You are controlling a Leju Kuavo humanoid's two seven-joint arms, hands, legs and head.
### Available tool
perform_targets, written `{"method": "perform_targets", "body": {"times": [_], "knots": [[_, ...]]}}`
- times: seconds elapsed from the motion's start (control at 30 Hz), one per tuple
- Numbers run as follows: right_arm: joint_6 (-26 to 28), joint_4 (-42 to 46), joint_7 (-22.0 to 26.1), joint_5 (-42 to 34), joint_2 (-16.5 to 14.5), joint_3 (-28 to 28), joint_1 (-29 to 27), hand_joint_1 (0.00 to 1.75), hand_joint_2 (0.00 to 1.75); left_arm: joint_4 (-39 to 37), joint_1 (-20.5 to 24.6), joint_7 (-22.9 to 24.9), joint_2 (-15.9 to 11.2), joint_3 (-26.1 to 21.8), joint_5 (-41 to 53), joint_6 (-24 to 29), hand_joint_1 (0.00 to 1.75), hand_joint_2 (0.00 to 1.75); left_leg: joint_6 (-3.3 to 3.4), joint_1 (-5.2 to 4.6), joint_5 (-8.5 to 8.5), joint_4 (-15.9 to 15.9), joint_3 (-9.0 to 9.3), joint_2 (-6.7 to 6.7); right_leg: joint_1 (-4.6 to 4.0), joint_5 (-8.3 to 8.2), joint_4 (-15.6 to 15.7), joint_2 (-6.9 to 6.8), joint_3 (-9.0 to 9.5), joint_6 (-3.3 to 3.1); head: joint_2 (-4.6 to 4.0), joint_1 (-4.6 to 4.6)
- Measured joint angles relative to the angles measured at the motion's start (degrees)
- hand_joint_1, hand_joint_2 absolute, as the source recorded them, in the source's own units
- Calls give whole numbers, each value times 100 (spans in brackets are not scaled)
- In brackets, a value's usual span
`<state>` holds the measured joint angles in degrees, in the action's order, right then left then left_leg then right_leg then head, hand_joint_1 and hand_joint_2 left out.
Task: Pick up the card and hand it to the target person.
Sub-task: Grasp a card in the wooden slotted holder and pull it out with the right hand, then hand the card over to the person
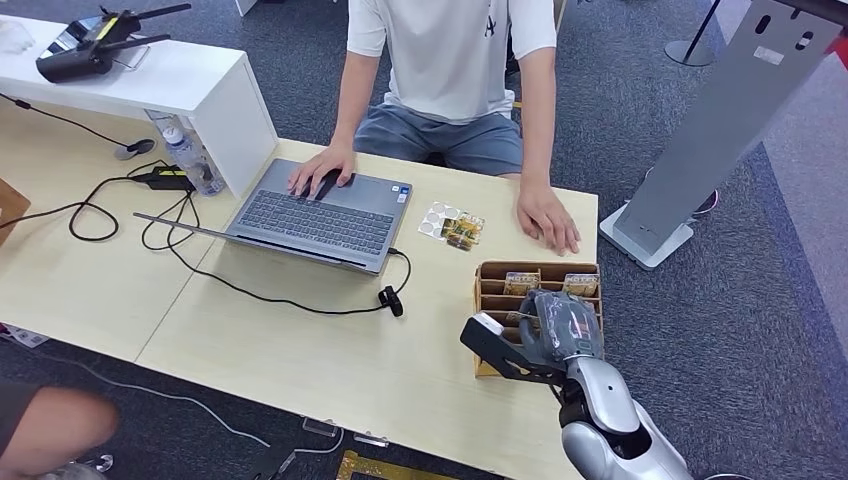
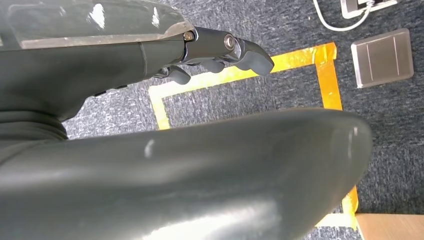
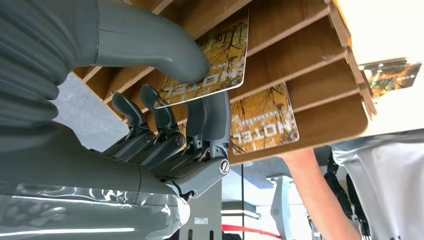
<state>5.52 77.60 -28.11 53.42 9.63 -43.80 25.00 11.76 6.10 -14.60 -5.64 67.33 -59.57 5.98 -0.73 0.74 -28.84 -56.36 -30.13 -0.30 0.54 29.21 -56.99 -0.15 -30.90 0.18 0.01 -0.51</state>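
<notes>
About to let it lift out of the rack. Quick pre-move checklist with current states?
1. Card pinched: ok. In the right wrist view the right hand has its thumb on the face of a hotel card, with fingers behind it.
2. Card free of its slot: not ok. Its far end is still between the dividers of the wooden card holder.
3. Single card only: ok. The second card sits in another slot, outside the pinch.
4. Target person ready: not ok. The person's hand lies flat on the table, not held out.
5. Left hand out of the way: ok. It hangs over the carpet.
</notes>
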Motion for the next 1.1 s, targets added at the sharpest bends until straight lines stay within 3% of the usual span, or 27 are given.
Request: {"method": "perform_targets", "body": {"times": [0.5,0.93,1.1], "knots": [[423,1347,-7,266,134,141,281,154,175,0,-7,6,-4,4,-178,88,0,0,0,0,0,-1,0,0,0,0,0,0,0,0,-1,1],[1582,1828,696,417,58,132,399,154,175,0,-2,-3,-1,4,-180,61,0,0,0,0,0,0,-3,-1,0,0,-1,0,0,0,0,1],[2459,1440,1176,480,-70,122,397,154,175,0,4,-3,2,7,-167,37,0,0,0,0,0,0,-4,-1,0,0,-1,0,0,0,-1,1]]}}
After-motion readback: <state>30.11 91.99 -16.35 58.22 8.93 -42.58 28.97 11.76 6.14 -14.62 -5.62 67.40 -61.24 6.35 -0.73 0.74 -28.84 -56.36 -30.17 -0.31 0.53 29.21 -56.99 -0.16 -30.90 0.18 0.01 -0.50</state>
